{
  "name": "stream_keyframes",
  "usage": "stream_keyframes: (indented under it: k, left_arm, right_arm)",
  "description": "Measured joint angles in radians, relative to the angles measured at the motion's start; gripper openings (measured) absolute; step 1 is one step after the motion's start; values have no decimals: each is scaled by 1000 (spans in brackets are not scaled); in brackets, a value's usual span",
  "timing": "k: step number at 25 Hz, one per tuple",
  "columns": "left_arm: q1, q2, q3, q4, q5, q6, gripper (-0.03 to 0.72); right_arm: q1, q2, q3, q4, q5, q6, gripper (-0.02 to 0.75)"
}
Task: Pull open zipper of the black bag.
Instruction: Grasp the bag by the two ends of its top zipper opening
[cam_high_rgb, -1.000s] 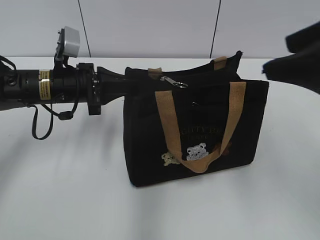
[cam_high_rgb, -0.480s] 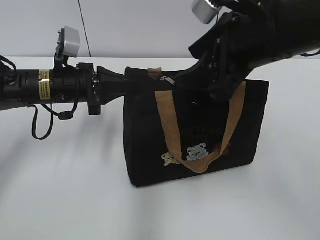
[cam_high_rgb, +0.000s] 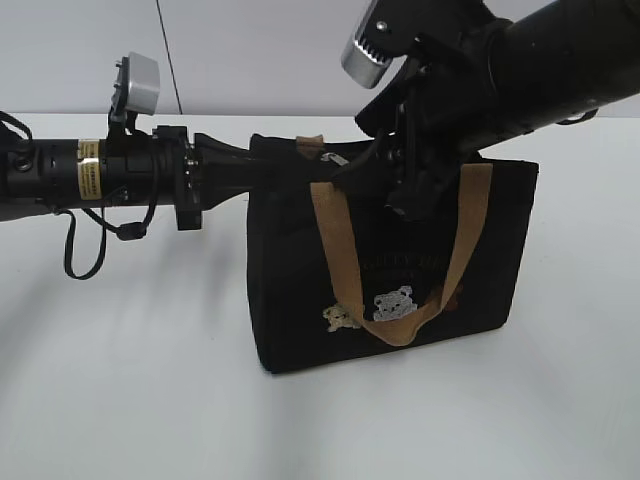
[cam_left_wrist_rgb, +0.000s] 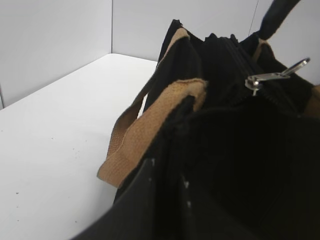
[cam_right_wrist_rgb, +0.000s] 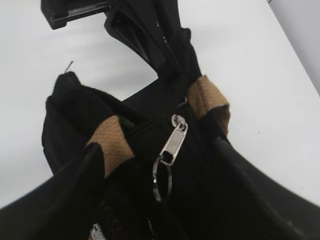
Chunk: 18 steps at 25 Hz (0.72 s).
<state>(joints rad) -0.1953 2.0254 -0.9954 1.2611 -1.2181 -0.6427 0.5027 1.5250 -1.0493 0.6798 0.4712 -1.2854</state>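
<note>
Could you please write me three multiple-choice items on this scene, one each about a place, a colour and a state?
1. Where does the black bag stand?
A. on a white table
B. on a wooden shelf
C. on the floor

2. What colour are the bag's handles?
A. red
B. tan
C. blue

3. How are the right gripper's jaws?
A. clamped on a handle
B. shut on nothing
C. open over the zipper pull

Answers: 1 A, as the white table lies under the bag; 2 B, as the webbing shows tan in every view; 3 C, as the right wrist view shows the pull free between the spread fingers.
</note>
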Motion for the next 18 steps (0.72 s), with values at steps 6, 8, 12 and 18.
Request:
stream_keyframes:
  k: [6,8,12,18]
  left_arm:
    - [0,0,0,0,-1,0,38]
    - [0,0,0,0,-1,0,38]
    - [0,0,0,0,-1,0,38]
    - [0,0,0,0,-1,0,38]
  right_arm:
    - [0,7,0,-5,-53,0,496]
    - [0,16,0,-6,-51,-1,471]
    - [0,17,0,-8,-38,-1,419]
    - [0,17,0,-38,-23,2,354]
